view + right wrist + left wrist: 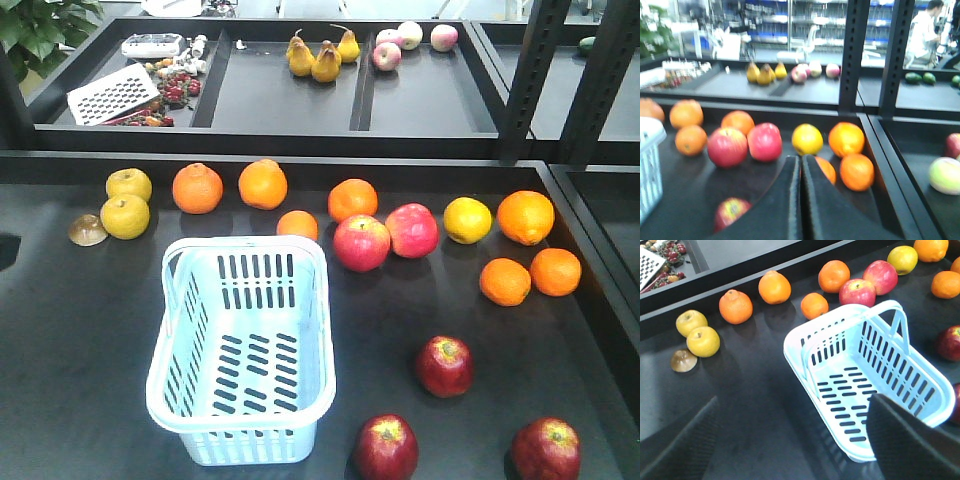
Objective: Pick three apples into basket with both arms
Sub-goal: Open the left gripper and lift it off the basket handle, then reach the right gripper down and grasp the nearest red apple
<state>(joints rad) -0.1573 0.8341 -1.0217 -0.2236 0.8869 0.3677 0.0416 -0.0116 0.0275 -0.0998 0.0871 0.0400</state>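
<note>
Basket (250, 243) stands upright on the dark counter (80, 340), mouth upward, long axis running near to far. Three dark-red apples (444, 366) lie to its right, apart from it. Left end effector (795, 402) is spread; right end effector (801, 167) is pressed together. Pears (322, 58) lie on the rear tray.

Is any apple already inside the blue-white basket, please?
No, the basket shows only its bare slotted bottom, and the three dark red apples lie outside it, to its right.

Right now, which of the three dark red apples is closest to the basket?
The front-middle apple, just off the basket's near right corner. The back apple and the right-hand apple both sit farther away from it.
</note>
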